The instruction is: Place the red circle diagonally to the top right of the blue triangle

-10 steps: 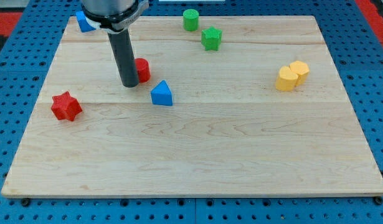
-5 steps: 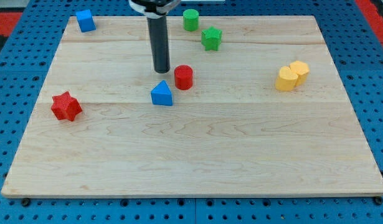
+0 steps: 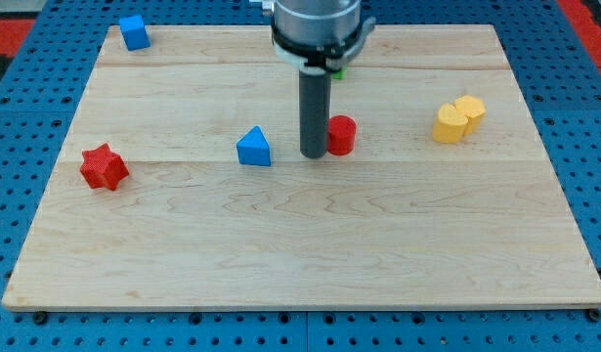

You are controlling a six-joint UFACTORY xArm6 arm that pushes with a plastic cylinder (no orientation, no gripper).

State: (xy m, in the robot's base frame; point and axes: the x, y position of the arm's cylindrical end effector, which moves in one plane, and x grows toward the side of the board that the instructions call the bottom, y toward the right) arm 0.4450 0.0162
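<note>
The red circle (image 3: 342,135) stands on the wooden board (image 3: 300,244) to the right of the blue triangle (image 3: 253,148), slightly higher in the view. My tip (image 3: 313,154) rests on the board between the two, touching the red circle's left side. The rod and arm rise toward the view's top and hide the green blocks behind them.
A red star (image 3: 104,167) lies at the view's left. A blue cube (image 3: 134,32) sits at the top left corner. Two yellow blocks (image 3: 457,119) touch each other at the right. A sliver of a green block (image 3: 337,70) shows beside the rod.
My tip has moved right and down, from the triangle's upper side to its right. The red circle has slid right, from beside the triangle's top right to farther off.
</note>
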